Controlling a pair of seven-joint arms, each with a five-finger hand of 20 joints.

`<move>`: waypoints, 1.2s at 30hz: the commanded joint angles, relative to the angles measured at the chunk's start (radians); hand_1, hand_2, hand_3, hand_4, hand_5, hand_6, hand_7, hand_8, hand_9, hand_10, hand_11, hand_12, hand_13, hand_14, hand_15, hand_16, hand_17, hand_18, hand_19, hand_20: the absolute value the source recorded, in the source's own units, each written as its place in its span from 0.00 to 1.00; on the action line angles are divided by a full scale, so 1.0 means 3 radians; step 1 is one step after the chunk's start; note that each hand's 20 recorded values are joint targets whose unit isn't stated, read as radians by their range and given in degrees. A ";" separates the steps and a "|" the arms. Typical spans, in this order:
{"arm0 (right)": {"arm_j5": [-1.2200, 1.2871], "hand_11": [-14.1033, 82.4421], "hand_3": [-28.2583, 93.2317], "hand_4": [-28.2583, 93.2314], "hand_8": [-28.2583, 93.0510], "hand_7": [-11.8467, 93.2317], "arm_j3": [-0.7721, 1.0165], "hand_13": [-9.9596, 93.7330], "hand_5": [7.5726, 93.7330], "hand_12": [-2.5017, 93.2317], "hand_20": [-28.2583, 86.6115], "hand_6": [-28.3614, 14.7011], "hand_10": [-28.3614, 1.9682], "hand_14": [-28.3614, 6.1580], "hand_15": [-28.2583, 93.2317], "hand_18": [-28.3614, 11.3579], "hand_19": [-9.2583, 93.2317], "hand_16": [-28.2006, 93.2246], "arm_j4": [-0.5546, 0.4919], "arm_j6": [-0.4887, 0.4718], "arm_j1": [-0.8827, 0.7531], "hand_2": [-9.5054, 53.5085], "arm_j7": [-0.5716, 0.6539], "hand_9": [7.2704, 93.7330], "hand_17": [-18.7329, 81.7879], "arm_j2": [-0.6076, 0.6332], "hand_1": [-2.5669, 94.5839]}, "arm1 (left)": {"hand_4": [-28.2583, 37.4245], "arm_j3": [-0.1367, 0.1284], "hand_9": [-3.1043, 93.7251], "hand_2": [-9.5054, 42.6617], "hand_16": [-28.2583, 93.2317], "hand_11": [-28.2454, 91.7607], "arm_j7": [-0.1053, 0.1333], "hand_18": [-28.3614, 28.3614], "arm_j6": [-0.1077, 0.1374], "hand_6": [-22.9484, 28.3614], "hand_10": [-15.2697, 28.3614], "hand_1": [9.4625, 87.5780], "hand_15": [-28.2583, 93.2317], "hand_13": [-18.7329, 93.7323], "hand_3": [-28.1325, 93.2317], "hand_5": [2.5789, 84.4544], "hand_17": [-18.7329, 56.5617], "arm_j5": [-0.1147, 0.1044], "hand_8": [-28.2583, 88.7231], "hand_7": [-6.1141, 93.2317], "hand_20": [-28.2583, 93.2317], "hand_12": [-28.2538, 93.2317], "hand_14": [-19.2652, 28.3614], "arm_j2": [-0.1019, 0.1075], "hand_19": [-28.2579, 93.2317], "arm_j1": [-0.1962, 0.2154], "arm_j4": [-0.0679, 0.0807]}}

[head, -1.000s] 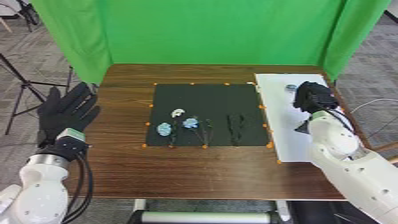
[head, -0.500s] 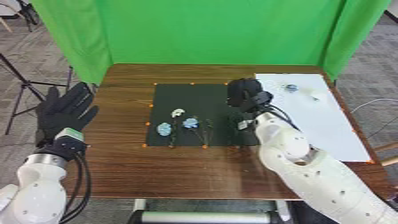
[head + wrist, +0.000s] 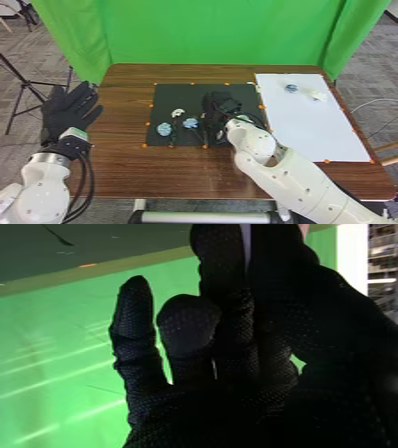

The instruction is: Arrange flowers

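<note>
Apparently you're in the middle of moving flowers off the white sheet [image 3: 311,131], with your right hand [image 3: 222,102] over the black mat [image 3: 169,95]. Its fingers are fairly straight, with the thumb close by in a narrow gap; you can't tell whether a stem sits between them. On the mat, left of that hand, lie the white flower [image 3: 178,113], the nearer blue flower [image 3: 163,129] and the middle blue flower [image 3: 190,123]. A small blue bloom [image 3: 291,88] and a pale flower [image 3: 318,95] rest on the sheet. Next, you'd likely want to open the hand, leaving any held stem on the mat. You'll find no readable label or writing on the flowers.
</note>
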 commanded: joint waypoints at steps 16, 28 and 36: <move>0.0294 0.24 0.77 0.00 0.19 0.47 0.0286 0.72 0.68 0.44 0.61 0.70 0.68 0.60 0.77 0.18 0.77 0.59 -0.0254 -0.0474 -0.0187 0.00 0.0203 0.82 0.43 0.0044 0.62 | 0.00 -0.0215 0.29 0.42 0.15 0.39 0.0024 0.71 0.0219 0.61 0.66 0.20 0.50 0.28 0.81 0.42 0.15 -0.0130 0.15 0.21 0.30 0.29 0.69 -0.0074 0.46 0.0175 -0.0077; 0.0422 0.37 0.85 0.00 0.19 0.41 0.0363 0.71 0.66 0.28 0.60 0.68 0.57 0.54 0.78 0.17 0.77 0.56 -0.0279 -0.0450 -0.0182 0.00 0.0167 0.72 0.42 0.0048 0.54 | 0.00 -0.0289 0.27 0.43 0.15 0.39 0.0072 0.71 0.0188 0.61 0.66 0.19 0.49 0.25 0.81 0.42 0.15 -0.0193 0.15 0.21 0.30 0.29 0.67 -0.0071 0.46 0.0224 -0.0081; 0.0412 0.38 0.85 0.00 0.18 0.40 0.0406 0.70 0.65 0.23 0.59 0.67 0.54 0.53 0.80 0.17 0.76 0.51 -0.0327 -0.0453 -0.0206 0.00 0.0203 0.69 0.42 0.0052 0.52 | 0.00 -0.0328 0.28 0.43 0.15 0.39 0.0052 0.71 0.0197 0.61 0.67 0.19 0.50 0.27 0.80 0.42 0.15 -0.0202 0.15 0.21 0.30 0.30 0.69 -0.0075 0.46 0.0250 -0.0083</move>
